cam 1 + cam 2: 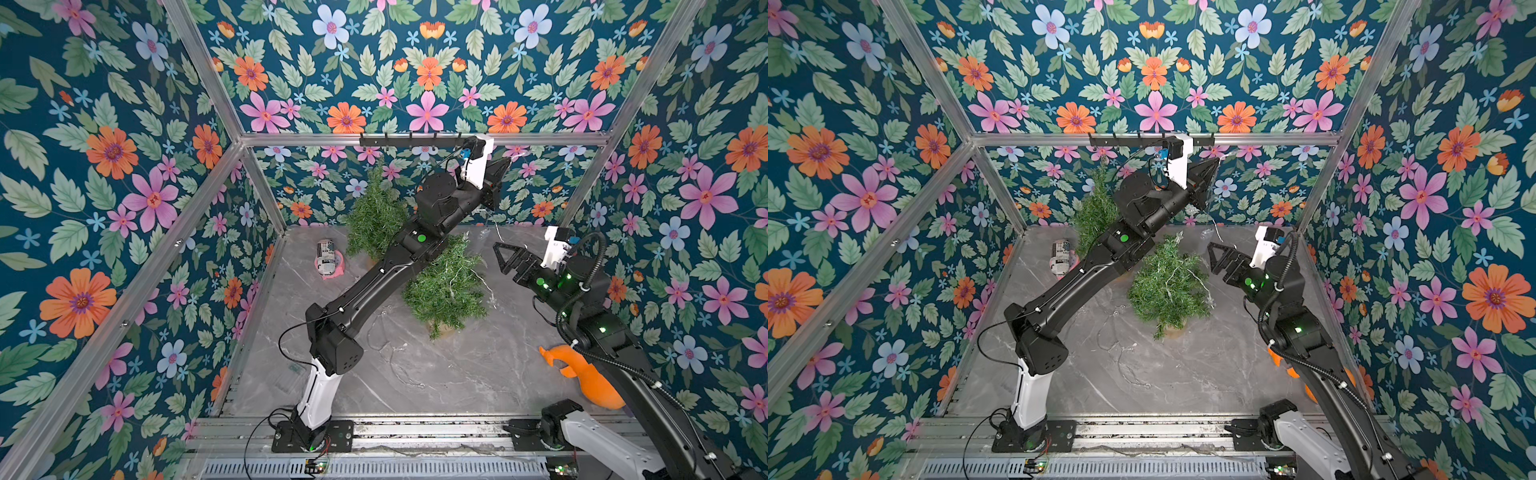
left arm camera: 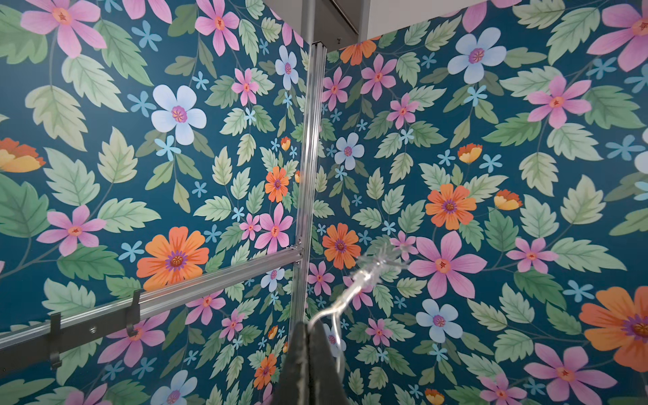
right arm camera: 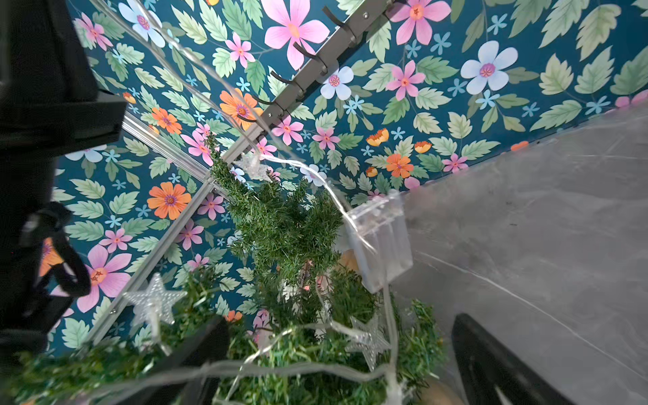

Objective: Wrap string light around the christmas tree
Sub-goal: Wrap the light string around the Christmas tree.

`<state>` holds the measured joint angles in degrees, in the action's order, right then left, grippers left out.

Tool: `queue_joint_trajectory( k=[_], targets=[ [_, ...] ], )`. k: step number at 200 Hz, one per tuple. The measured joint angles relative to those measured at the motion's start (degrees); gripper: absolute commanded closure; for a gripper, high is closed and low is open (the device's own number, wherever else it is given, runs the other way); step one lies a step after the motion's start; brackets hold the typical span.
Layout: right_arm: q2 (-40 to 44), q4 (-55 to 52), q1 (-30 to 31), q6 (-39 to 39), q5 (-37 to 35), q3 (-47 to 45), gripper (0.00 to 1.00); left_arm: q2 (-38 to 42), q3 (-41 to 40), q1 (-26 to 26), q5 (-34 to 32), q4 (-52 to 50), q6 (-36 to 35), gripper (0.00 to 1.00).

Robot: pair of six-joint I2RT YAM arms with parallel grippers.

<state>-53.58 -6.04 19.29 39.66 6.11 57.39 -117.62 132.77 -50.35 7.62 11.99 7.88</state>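
Two claws: the right gripper (image 1: pixel 500 259) hangs released beside the bristly green christmas tree (image 1: pixel 446 286), mid grey marble tabletop (image 1: pixel 415 374); above the back edge the left gripper (image 2: pixel 308 328) clenches the silvery star-studded string light (image 2: pixel 361 277) trailing off that tree. Overpulling might topple it.

Item 1, left arm (image 1: pixel 374 282): I list glossy black moulded links, one round green lamp (image 1: pixel 421 238) well behind the left gripper (image 1: pixel 508 161), and a white camera block (image 1: pixel 480 164) with a blue plug (image 1: pixel 468 153) just behind it. A thin black cable (image 1: pixel 280 343) and a white sleeve (image 1: pixel 320 395) sit at the far end.

Item 2, right arm (image 1: pixel 623 345): I see the same black shell, green lamps (image 1: pixel 540 281) behind the right gripper (image 1: pixel 500 259), and a black ribbed hose (image 1: pixel 560 320) tied with white clips (image 1: pixel 574 343).

Fingers (image 1: pixel 511 248): black triangular frames.
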Motion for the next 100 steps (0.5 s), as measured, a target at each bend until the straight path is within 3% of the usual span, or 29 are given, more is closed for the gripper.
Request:
queue_joint_trajectory(
  k=[43,100],
  targets=[
    [1.03,2.4,0.15,-0.83,-1.84,1.92,0.01,-0.07,0.07,-0.04,-1.7,-0.02,0.39,1.0],
    [12.87,3.08,0.28,-1.03,2.4,-3.15,0.0,-2.91,3.98,-0.04,-6.14,-0.96,-2.03,1.0]
  ],
)
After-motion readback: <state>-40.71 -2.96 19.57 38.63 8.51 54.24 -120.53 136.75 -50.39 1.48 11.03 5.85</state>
